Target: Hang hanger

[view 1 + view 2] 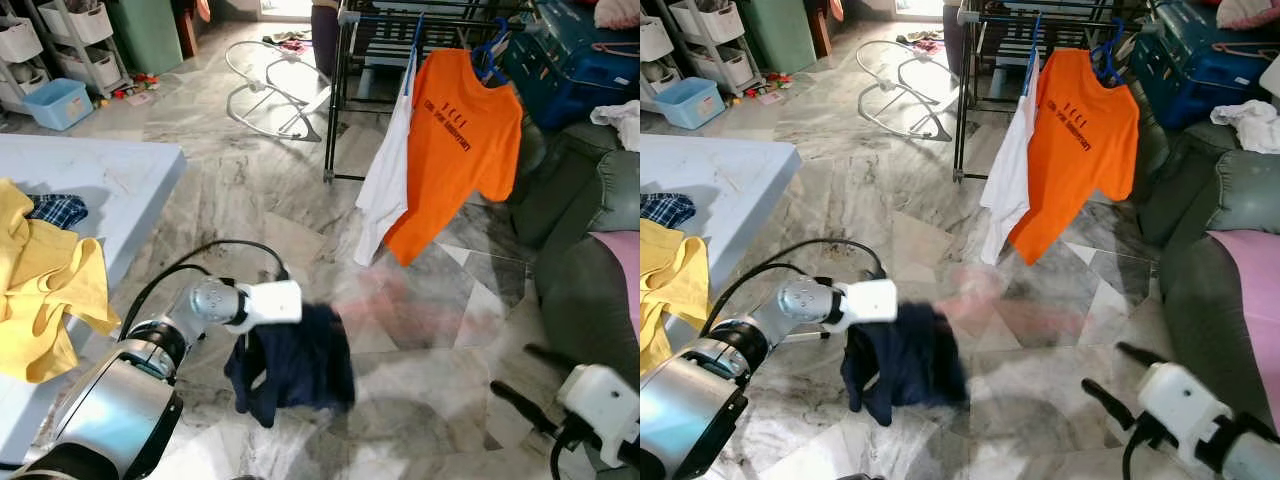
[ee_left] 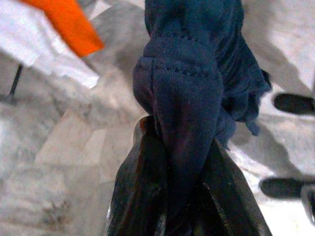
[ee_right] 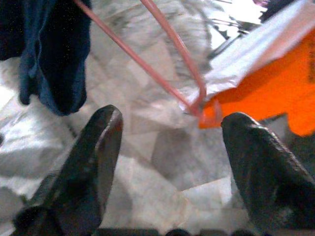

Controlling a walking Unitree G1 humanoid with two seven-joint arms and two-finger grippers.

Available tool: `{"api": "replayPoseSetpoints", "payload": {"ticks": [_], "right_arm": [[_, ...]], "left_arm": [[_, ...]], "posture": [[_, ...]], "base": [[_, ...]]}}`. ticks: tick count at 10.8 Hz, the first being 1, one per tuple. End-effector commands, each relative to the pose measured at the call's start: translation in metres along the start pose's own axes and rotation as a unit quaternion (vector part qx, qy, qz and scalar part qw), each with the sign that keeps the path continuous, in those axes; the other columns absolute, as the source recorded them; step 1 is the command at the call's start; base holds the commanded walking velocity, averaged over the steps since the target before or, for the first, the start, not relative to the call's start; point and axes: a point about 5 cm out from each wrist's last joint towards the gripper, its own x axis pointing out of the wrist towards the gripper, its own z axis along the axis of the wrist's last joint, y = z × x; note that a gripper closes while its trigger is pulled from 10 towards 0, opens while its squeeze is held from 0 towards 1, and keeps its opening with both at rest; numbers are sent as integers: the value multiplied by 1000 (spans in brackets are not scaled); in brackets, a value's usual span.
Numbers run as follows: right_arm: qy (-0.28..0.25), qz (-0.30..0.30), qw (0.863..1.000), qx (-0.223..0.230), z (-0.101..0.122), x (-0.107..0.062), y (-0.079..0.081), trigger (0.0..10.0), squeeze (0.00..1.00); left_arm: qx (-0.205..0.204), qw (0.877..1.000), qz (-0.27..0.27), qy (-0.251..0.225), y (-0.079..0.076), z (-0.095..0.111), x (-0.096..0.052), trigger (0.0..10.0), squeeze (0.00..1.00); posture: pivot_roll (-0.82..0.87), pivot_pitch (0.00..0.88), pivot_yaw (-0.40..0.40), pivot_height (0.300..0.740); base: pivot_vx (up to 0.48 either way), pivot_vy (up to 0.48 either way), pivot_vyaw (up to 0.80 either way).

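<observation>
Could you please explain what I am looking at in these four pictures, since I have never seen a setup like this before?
This is a robot with two silver arms, each ending in two long black fingers. The two wide pictures come from a stereo camera on its head, looking down at a marble floor. The other two come from cameras on its wrists.

The left gripper is shut on a dark blue garment, which hangs from it on a pink hanger, blurred in the head views. The right gripper is open and holds nothing; its jaws stand wide apart.

Ahead stands a drying rack with an orange T-shirt and a white garment already hanging. To the robot's left, a yellow garment lies on a pale surface.
</observation>
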Motion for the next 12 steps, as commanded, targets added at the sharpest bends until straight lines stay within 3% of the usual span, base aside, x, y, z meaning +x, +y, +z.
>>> {"api": "replayPoseSetpoints", "payload": {"ticks": [1,3,4,5,6,7,8,10,11,12], "right_arm": [[-19,-38,999,12,8,-5,-7,10000,1000],[-33,-156,985,65,8,3,-8,10000,1000],[-39,-189,975,106,5,15,3,10000,1000],[-35,-238,959,153,-1,27,11,10000,1000],[-17,-305,926,221,-12,39,19,10000,1000],[-2,-310,909,279,-19,51,32,10000,1000],[12,-321,880,350,-24,67,48,10000,0],[46,-334,860,382,-23,93,58,10000,0],[25,-319,875,364,-15,101,57,10000,0],[-12,-263,898,351,-5,106,59,10000,0]], "left_arm": [[-31,999,32,-7,0,-2,1,0,0],[-104,989,101,-15,7,-6,0,0,0],[-125,986,108,-30,9,-5,-1,0,0],[-112,988,96,-42,11,0,-1,0,0],[-94,990,87,-53,15,6,-4,0,0],[-106,988,84,-75,19,11,-5,0,0],[-93,989,56,-103,20,20,-5,0,0],[-51,984,0,-172,21,49,-1,0,0],[-28,979,-17,-201,21,62,1,0,0],[-22,972,-33,-233,20,74,2,0,0]], "posture": [[-99,74,14,740],[-97,67,14,740],[-94,66,14,740],[-88,63,10,740],[-86,64,10,740],[-82,66,10,740],[-73,66,10,740],[-72,69,3,740],[-74,69,0,740],[-75,71,-4,740]], "base": [[0,0,0],[0,0,0],[0,0,0],[0,0,0],[0,0,0],[0,0,0],[0,0,0],[0,0,0],[0,0,0],[0,0,0]]}}
